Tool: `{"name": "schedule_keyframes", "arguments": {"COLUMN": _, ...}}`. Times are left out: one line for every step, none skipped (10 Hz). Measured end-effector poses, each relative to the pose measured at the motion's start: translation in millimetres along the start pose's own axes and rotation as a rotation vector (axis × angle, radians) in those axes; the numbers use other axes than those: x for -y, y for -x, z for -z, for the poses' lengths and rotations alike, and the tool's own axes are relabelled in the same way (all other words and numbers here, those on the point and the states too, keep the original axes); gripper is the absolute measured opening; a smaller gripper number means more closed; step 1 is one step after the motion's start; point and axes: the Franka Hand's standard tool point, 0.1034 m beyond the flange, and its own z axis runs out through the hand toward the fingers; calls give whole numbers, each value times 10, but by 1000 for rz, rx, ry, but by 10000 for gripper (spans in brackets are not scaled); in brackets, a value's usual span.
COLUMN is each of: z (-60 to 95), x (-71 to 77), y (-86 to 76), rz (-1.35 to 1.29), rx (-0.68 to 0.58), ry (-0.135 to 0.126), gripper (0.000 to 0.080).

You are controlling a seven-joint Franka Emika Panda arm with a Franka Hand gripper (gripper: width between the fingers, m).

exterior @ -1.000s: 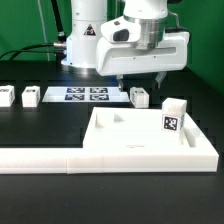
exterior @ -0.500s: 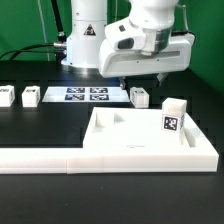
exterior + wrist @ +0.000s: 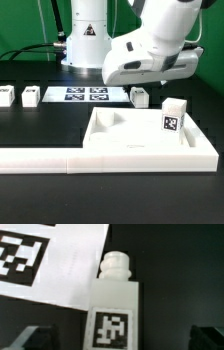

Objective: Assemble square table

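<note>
Exterior view, on table (image 3: 40, 125): two legs (image 3: 30, 97) far left, marker board (image 3: 85, 95), third leg (image 3: 140, 97), then tabletop (image 3: 135, 138) in front, fourth leg (image 3: 173, 118) upright at its right front corner. Wrist view: tool (image 3: 120, 338) spread wide, straddling third leg, no contact.

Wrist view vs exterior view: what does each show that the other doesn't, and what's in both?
Wrist view only: the rounded peg on the end of the leg below the hand, whose fingertips stand apart on either side of it, not touching. Exterior view only: the tabletop, an upright leg with a tag at its corner, two more legs on the exterior view's left, the border bar, the arm. Both: that first leg and the marker board beside it.
</note>
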Motion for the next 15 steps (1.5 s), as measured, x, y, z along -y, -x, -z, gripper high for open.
{"name": "schedule_keyframes", "arguments": {"z": -24, "x": -44, "y": 26, "rz": 3, "rx": 77, "ry": 13, "gripper": 649}}
{"name": "schedule_keyframes", "arguments": {"z": -36, "x": -79, "y": 19, "rz": 1, "rx": 144, "ry": 23, "gripper": 649}}
{"name": "schedule_keyframes", "arguments": {"z": -60, "x": -89, "y": 19, "rz": -8, "rx": 194, "ry": 25, "gripper": 649}}
{"name": "schedule_keyframes", "arguments": {"z": -98, "x": -86, "y": 63, "rz": -23, "rx": 270, "ry": 26, "gripper": 649}}
{"name": "schedule_keyframes", "arguments": {"z": -128, "x": -88, "y": 40, "rz": -28, "rx": 304, "ry": 27, "gripper": 649}}
{"name": "schedule_keyframes", "arguments": {"z": -153, "x": -91, "y": 27, "rz": -33, "rx": 307, "ry": 28, "gripper": 649}}
{"name": "schedule_keyframes", "arguments": {"z": -158, "x": -92, "y": 20, "rz": -33, "rx": 304, "ry": 28, "gripper": 649}}
{"name": "schedule_keyframes", "arguments": {"z": -162, "x": -95, "y": 10, "rz": -33, "rx": 299, "ry": 27, "gripper": 649}}
{"name": "schedule_keyframes", "arguments": {"z": -169, "x": -105, "y": -5, "rz": -33, "rx": 292, "ry": 25, "gripper": 649}}
{"name": "schedule_keyframes", "arguments": {"z": -175, "x": -112, "y": -14, "rz": -34, "rx": 288, "ry": 24, "gripper": 649}}
{"name": "schedule_keyframes", "arguments": {"z": -182, "x": -114, "y": -28, "rz": -34, "rx": 281, "ry": 24, "gripper": 649}}
{"name": "schedule_keyframes", "arguments": {"z": -184, "x": -115, "y": -35, "rz": -35, "rx": 277, "ry": 25, "gripper": 649}}
{"name": "schedule_keyframes", "arguments": {"z": -184, "x": -114, "y": -35, "rz": -35, "rx": 277, "ry": 25, "gripper": 605}}
{"name": "schedule_keyframes", "arguments": {"z": -184, "x": -115, "y": -35, "rz": -35, "rx": 277, "ry": 24, "gripper": 605}}
{"name": "schedule_keyframes", "arguments": {"z": -184, "x": -116, "y": -35, "rz": -36, "rx": 277, "ry": 24, "gripper": 427}}
